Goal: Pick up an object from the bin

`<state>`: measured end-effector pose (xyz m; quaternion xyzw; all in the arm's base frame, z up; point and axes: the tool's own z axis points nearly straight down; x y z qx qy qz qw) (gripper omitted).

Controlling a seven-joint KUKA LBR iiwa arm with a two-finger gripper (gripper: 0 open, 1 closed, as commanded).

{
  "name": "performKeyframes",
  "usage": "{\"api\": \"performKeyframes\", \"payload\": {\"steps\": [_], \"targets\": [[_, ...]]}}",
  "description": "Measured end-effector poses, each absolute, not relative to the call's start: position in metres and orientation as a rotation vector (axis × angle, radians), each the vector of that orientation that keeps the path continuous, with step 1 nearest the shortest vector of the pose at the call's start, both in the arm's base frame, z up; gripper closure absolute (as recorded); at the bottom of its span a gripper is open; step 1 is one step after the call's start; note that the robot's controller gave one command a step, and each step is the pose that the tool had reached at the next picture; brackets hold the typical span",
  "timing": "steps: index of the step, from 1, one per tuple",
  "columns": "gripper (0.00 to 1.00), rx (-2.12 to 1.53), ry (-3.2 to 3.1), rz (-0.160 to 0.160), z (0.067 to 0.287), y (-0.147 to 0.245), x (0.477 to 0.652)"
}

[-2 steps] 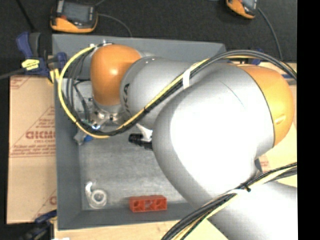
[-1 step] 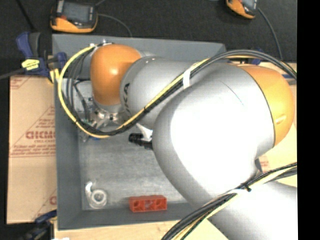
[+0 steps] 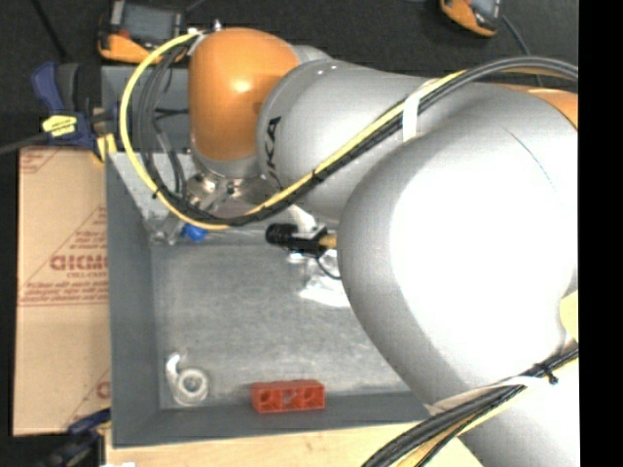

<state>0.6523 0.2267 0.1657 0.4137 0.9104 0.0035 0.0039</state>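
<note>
Currently the silver KUKA arm (image 3: 458, 222) is stretching across the grey metal bin (image 3: 128, 319) from the right, with its orange wrist cover (image 3: 234, 86) hanging over the bin's far left corner and its bulk covering the right half of the floor. The gripper (image 3: 201, 207) is sitting low beneath that cover, close against the corner walls. Whether it is spread or closed cannot be told, since the wrist is hiding it from above, and nothing is showing in its grasp. A red block with round holes (image 3: 288, 397) is lying by the front wall, well apart from the gripper. A pale crumpled scrap (image 3: 321, 290) is resting at the arm's edge, and a clear ring-shaped piece (image 3: 189, 384) is sitting near the front left corner. Nearest of all, a small blue piece (image 3: 193, 232) is peeking out just beside the gripper, and it is looking like the likeliest pick. This tight to two walls, the job is calling for a straight, centred descent, a firm close and a vertical lift, lest the little piece be nudged deeper into the corner or a wall be scraped.
</note>
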Motion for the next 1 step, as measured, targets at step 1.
{"api": "performKeyframes", "payload": {"steps": [1], "targets": [[1.0,1.297,2.857,0.003,0.1714,0.226,0.6537]]}}
